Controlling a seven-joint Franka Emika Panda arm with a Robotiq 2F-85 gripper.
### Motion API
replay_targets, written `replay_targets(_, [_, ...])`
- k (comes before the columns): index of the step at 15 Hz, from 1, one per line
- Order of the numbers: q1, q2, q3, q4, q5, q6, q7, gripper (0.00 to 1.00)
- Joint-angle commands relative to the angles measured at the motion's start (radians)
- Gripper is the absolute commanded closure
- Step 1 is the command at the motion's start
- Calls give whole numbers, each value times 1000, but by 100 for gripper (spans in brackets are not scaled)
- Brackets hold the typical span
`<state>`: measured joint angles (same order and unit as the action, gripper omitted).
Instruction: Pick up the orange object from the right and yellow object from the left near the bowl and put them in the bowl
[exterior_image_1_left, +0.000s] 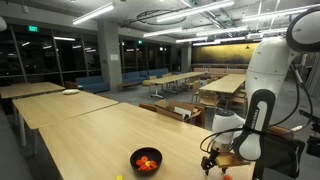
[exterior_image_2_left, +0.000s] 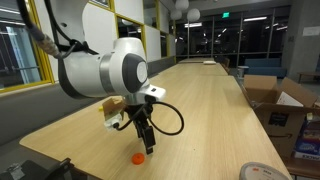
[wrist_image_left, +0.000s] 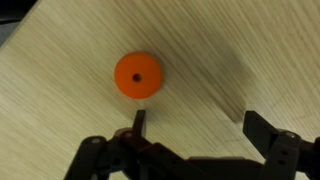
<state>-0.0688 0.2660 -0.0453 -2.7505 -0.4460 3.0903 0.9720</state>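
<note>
The orange object (wrist_image_left: 138, 75) is a small round piece with a dimple in its middle, lying on the light wooden table; it also shows in an exterior view (exterior_image_2_left: 138, 157). My gripper (wrist_image_left: 200, 125) is open and empty, hovering low over the table just beside the orange object, which lies outside the jaws past one fingertip. The gripper shows in both exterior views (exterior_image_2_left: 146, 146) (exterior_image_1_left: 210, 163). The black bowl (exterior_image_1_left: 146, 152) stands on the table some way from the gripper, with red and orange pieces inside. A tiny yellow-green speck (exterior_image_1_left: 118, 177), the yellow object, lies near the bowl.
The table edge runs close to the gripper (exterior_image_2_left: 90, 160). A grey roll (exterior_image_2_left: 262, 173) lies at the table's near corner. Cardboard boxes (exterior_image_2_left: 275, 100) stand beside the table. More tables and chairs (exterior_image_1_left: 180, 85) fill the room behind.
</note>
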Motion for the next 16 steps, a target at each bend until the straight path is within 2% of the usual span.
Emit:
replay_targets(1, [29,-4,-22,0,-109,7,132,0])
replay_targets(7, [-2,-1,-51,0,-380,7,344,0])
replay_targets(9, [-9,-9,-74,-1,-485,-30,399,0])
replay_targets(16, [-59,11,-144,-1,-936,-78,589,0])
